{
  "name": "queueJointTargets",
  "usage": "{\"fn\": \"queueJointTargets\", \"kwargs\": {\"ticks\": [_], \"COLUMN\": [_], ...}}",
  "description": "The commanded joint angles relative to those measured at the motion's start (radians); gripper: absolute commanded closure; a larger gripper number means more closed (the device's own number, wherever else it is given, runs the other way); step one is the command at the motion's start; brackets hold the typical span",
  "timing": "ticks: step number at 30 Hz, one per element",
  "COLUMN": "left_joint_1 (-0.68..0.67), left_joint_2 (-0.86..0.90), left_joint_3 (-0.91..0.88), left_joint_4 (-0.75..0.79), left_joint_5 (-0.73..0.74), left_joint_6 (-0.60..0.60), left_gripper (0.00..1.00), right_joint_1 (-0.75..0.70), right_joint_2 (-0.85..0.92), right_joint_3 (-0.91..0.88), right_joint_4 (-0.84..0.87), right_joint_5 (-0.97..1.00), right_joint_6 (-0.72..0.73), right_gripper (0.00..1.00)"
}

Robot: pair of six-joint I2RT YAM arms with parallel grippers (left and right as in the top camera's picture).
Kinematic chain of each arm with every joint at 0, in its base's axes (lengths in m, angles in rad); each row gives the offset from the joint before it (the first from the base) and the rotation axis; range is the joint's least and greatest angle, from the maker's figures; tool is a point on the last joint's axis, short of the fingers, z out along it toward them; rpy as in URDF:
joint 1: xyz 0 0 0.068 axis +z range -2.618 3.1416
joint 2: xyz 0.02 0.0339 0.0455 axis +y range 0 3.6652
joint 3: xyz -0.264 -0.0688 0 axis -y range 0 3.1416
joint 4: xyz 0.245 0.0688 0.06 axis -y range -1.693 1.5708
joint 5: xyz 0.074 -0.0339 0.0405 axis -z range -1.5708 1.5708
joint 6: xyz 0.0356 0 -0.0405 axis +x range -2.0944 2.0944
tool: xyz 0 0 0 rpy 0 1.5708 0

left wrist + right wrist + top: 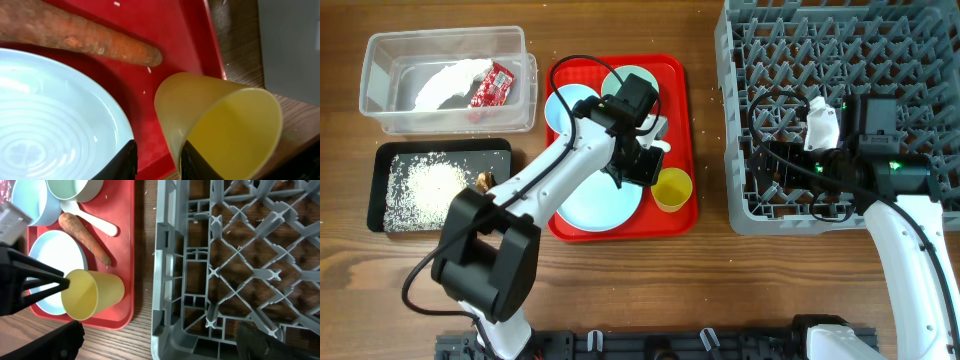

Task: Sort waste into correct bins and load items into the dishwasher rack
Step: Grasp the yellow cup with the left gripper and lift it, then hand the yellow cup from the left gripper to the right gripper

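— Where's the left arm (555, 170)?
— It stretches from its base toward 1 o'clock, wrist bent downward. The left gripper (157, 161) angles down, fingers (125, 162) close together with a narrow gap between.
— And the right arm (910, 240)?
— It runs to 12 o'clock, then turns toward 9. The right gripper (160, 342) is spread wide.

My fingertips (128, 160) straddle the wall of the yellow cup (235, 130) on the red tray (185, 30). The light blue plate (50, 125) lies beside it, the orange-brown stick (85, 40) beyond.
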Motion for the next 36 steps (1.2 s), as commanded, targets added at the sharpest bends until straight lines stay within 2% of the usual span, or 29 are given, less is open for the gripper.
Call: {"fn": "queueJointTargets", "kwargs": {"ticks": [1,5,8,10,13,18,21,23,31,36], "left_joint_1": [-0.03,-0.028,-0.005,0.03,0.125,0.304,0.348,0.346,0.327,0.325], "left_joint_2": [0.05,0.051,0.04,0.013,-0.052,-0.085,-0.084,-0.084,-0.084,-0.084], "left_joint_3": [-0.005,-0.005,0.0,0.017,0.041,0.041,0.041,0.041,0.041,0.041], "left_joint_4": [0.015,0.038,0.042,0.034,0.061,0.181,0.231,0.271,0.302,0.303], "left_joint_5": [-0.01,-0.044,-0.026,0.065,0.341,0.897,1.1,1.208,1.279,1.279], "left_joint_6": [0.005,0.005,-0.001,-0.01,-0.01,-0.01,-0.01,-0.01,-0.023,-0.045], "left_gripper": [0.77,0.96,0.96,0.96,0.96,0.96,0.96,0.96,0.96,0.96], "right_joint_1": [0.005,0.005,0.005,0.005,0.005,0.005,0.023,0.051,0.187,0.208], "right_joint_2": [0.007,0.007,0.007,0.006,0.006,0.006,0.007,0.007,0.007,0.01], "right_joint_3": [0.015,0.015,0.015,0.015,0.015,0.015,0.015,0.015,0.015,0.015], "right_joint_4": [0.004,0.005,0.006,0.011,0.06,0.247,0.396,0.461,0.689,0.723], "right_joint_5": [0.0,-0.001,-0.001,-0.005,-0.145,-0.48,-0.644,-0.66,-0.664,-0.637], "right_joint_6": [0.015,0.015,0.038,0.089,0.097,0.093,0.108,0.129,0.196,0.199], "right_gripper": [0.0,0.0,0.01,0.01,0.02,0.02,0.02,0.01,0.01,0.08]}}
